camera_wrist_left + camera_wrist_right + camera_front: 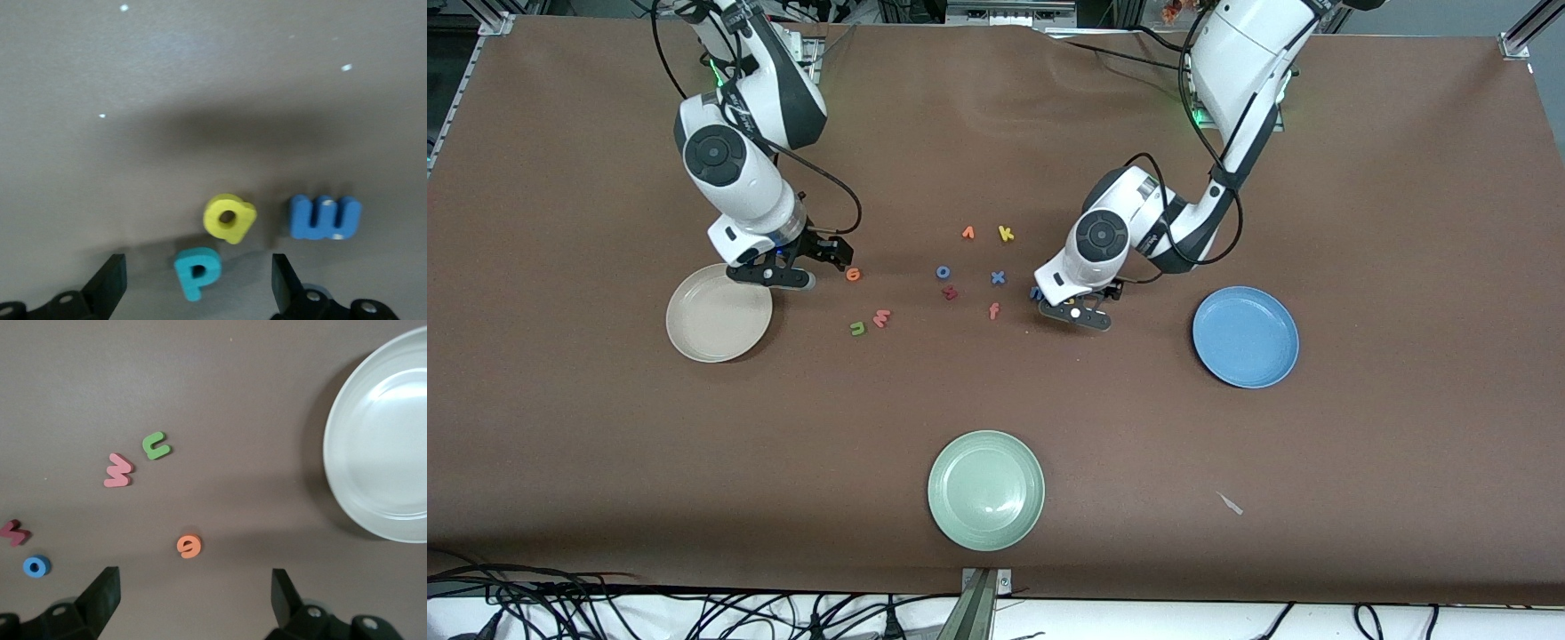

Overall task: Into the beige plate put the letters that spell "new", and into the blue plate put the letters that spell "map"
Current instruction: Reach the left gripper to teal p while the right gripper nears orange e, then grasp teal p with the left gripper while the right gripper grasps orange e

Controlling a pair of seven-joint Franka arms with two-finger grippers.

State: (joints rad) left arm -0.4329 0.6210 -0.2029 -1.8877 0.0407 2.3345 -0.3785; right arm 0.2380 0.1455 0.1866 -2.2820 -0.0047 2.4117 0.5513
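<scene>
My left gripper (1080, 316) hangs low over the table, open, with the teal p (197, 270) lying between its fingers (110, 283), untouched. Beside the p lie the yellow a (229, 217) and the blue m (325, 217); in the front view only the m (1037, 292) peeks out from under the hand. The blue plate (1245, 338) lies toward the left arm's end. My right gripper (805, 267) is open beside the beige plate (711, 316), just short of the orange e (189, 546). The pinkish w (882, 317) and green n (857, 329) lie nearer the front camera.
Spare letters lie mid-table: blue o (943, 272), dark red letter (950, 292), blue x (998, 277), orange f (993, 310), orange v (967, 233), yellow k (1006, 234). A pale green plate (938, 489) lies near the front edge.
</scene>
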